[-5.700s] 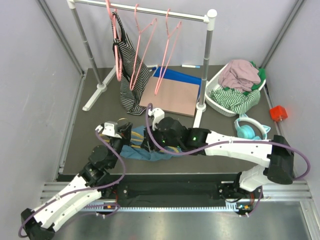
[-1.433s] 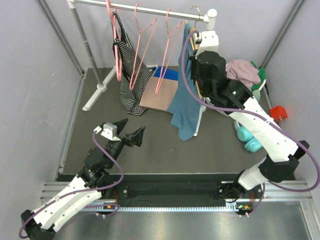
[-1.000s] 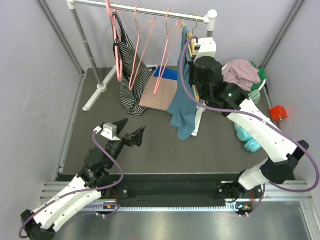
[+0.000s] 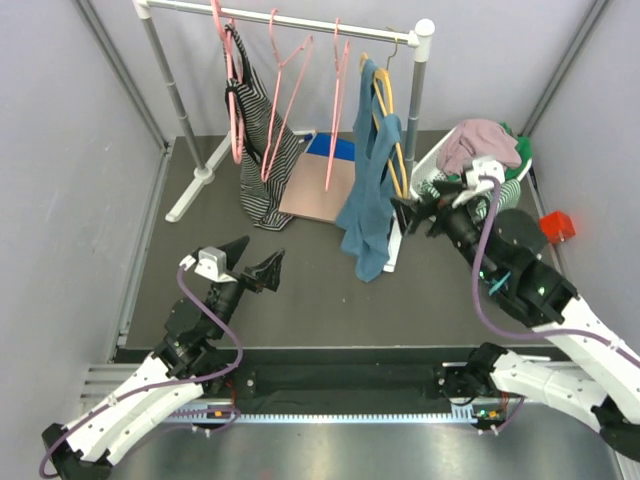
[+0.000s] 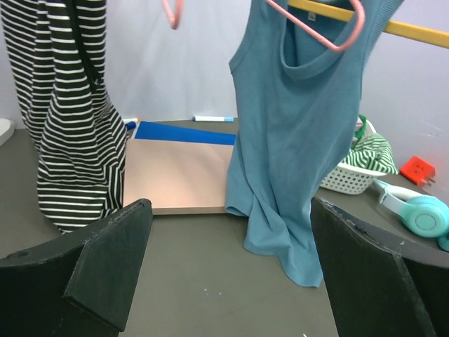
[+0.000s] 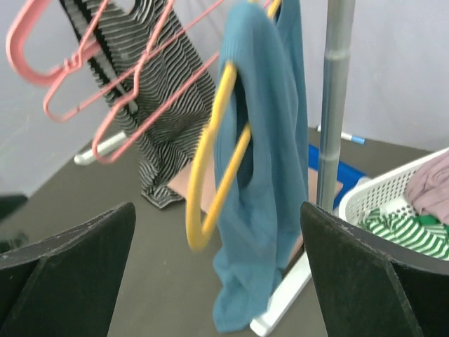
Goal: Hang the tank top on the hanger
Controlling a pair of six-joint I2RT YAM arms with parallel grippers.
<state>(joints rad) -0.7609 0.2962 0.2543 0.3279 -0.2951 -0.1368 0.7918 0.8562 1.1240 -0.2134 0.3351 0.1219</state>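
Observation:
The teal tank top [image 4: 366,205] hangs draped on the yellow hanger [image 4: 386,112], whose hook sits on the white rail [image 4: 290,22] near its right post. The top's hem reaches down close to the floor. My right gripper [image 4: 413,216] is open just right of the garment, apart from it and holding nothing. In the right wrist view the hanger [image 6: 209,193] and tank top [image 6: 270,161] swing between its spread fingers [image 6: 83,242], ahead of them. My left gripper [image 4: 252,262] is open at the near left; its wrist view faces the tank top [image 5: 298,133] and hanger [image 5: 415,30].
A striped garment [image 4: 258,150] and pink hangers [image 4: 292,90] hang on the rail's left half. A tan board [image 4: 322,190] over a blue sheet [image 4: 336,148] lies under the rail. A white basket [image 4: 432,196] of clothes, teal headphones [image 5: 425,215] and a red block [image 4: 556,226] sit at the right.
My right gripper has opened, let go of the hanger, and drawn back down from the rail. The tank top now hangs on its own, swinging slightly. The left arm has barely moved.

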